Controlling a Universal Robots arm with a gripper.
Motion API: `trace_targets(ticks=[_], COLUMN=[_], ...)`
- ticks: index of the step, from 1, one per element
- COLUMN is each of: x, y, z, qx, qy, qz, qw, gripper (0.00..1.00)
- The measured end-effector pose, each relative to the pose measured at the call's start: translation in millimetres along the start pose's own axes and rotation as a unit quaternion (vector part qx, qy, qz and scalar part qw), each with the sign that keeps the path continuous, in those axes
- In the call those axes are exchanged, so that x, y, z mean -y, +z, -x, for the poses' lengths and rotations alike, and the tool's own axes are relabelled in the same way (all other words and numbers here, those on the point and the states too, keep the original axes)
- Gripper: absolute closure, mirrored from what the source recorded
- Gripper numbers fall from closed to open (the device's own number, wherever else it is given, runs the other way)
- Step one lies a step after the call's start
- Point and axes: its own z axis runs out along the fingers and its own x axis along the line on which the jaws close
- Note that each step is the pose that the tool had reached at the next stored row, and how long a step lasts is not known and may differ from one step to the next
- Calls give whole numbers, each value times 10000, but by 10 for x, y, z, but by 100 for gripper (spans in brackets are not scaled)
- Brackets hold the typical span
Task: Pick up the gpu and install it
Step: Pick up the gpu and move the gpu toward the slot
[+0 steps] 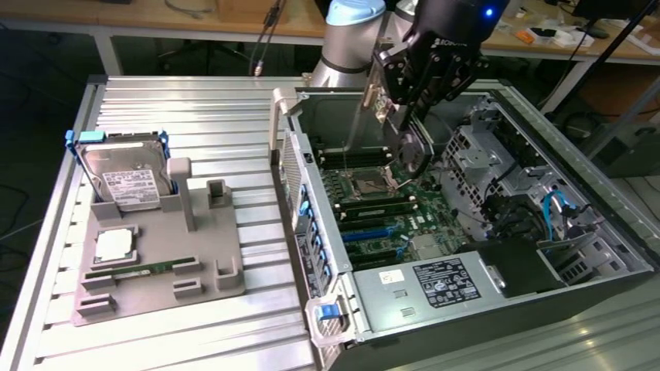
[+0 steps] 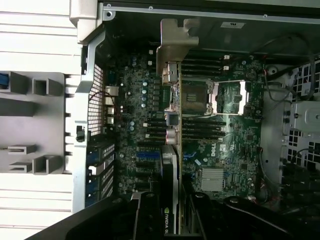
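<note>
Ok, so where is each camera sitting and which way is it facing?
Exterior view: high off the arm, looking down on the table, the open computer case and its motherboard; the arm and the gripper holding the gpu show.
Wrist view: on the wrist, looking along the held gpu down into the case; the gripper flanks it.
Both share the gpu, gripper, motherboard and case.

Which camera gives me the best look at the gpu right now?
The wrist view: the gpu runs edge-on from its silver bracket to the gripper clamping it, over the motherboard. The exterior view shows it hanging from the gripper above the open case, partly masked by the gripper.
</note>
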Motion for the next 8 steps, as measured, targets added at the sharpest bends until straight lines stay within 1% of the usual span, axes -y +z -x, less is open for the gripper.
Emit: trace_targets(ticks=[8], x=[6], y=[2], z=[118], qx=[0], qy=[-3], qz=[1], qw=[10000], gripper=[73])
